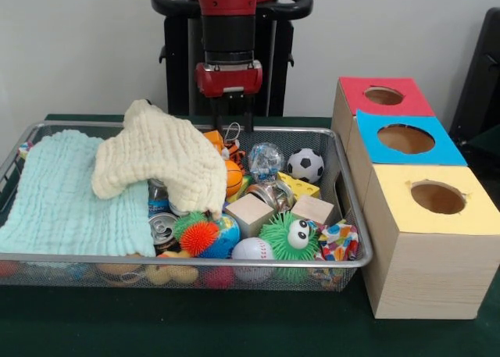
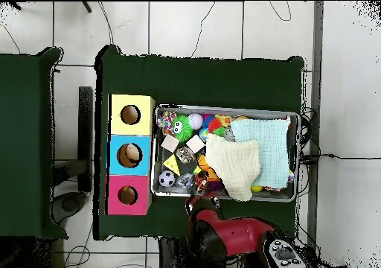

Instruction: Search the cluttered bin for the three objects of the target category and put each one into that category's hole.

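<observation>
The wire mesh bin (image 1: 187, 257) sits on the green table, full of toys; it also shows in the overhead view (image 2: 223, 109). My gripper (image 1: 232, 121) hangs over the bin's far edge, open and empty. Just below it lies a small orange plush toy (image 1: 230, 149) with a cord loop, next to the orange basketball (image 1: 233, 177). No other plush toy shows; two cloths hide much of the bin. The red-topped box's hole (image 1: 383, 96) is at the back of the row of boxes to the right of the bin, and shows in the overhead view (image 2: 127, 195).
A cream cloth (image 1: 160, 154) and a light blue cloth (image 1: 70, 193) cover the bin's left half. A soccer ball (image 1: 305, 165), wooden cubes (image 1: 250, 212), a green googly-eyed ball (image 1: 289, 236) and cans fill the right. The blue-topped (image 1: 406, 139) and yellow-topped (image 1: 437, 198) boxes stand nearer.
</observation>
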